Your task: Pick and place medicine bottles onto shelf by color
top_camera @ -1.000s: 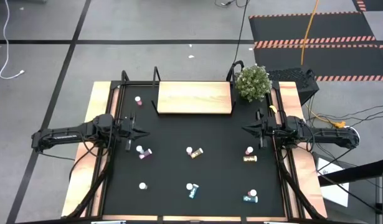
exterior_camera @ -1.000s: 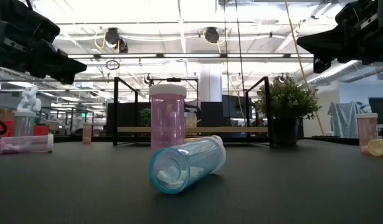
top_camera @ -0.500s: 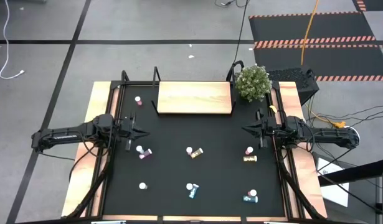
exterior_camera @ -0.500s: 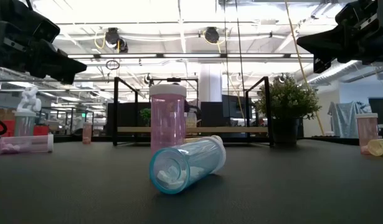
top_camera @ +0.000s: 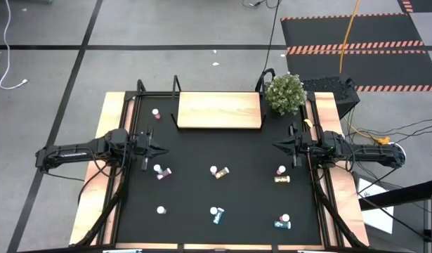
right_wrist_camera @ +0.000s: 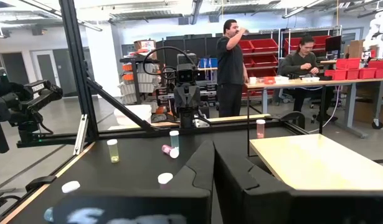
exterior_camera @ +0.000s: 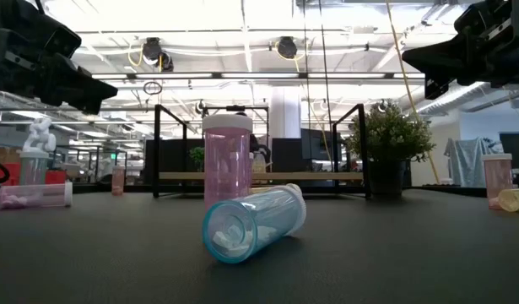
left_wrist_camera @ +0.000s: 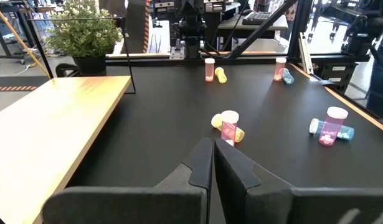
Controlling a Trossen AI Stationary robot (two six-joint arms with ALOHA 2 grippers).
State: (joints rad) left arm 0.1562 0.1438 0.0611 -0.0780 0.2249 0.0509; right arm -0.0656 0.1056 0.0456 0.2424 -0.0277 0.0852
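Note:
The light-wood shelf [top_camera: 219, 110] lies on the black mat at the table's far side. Medicine bottles are scattered over the mat: one pink [top_camera: 156, 113] by the shelf's left end, pairs at the left [top_camera: 161, 171], middle [top_camera: 219, 171] and right [top_camera: 281, 174], and more near the front [top_camera: 216, 213]. In the low view a teal bottle [exterior_camera: 253, 222] lies on its side before an upright pink one [exterior_camera: 227, 160]. My left gripper [top_camera: 163, 150] [left_wrist_camera: 213, 155] hovers shut at the mat's left edge. My right gripper [top_camera: 275, 146] [right_wrist_camera: 213, 158] hovers shut at the right edge. Neither holds anything.
A potted plant [top_camera: 284, 93] stands at the shelf's right end. Black frame rails [top_camera: 131, 105] run along the mat's sides. Beyond the table, two people [right_wrist_camera: 231, 62] show in the right wrist view.

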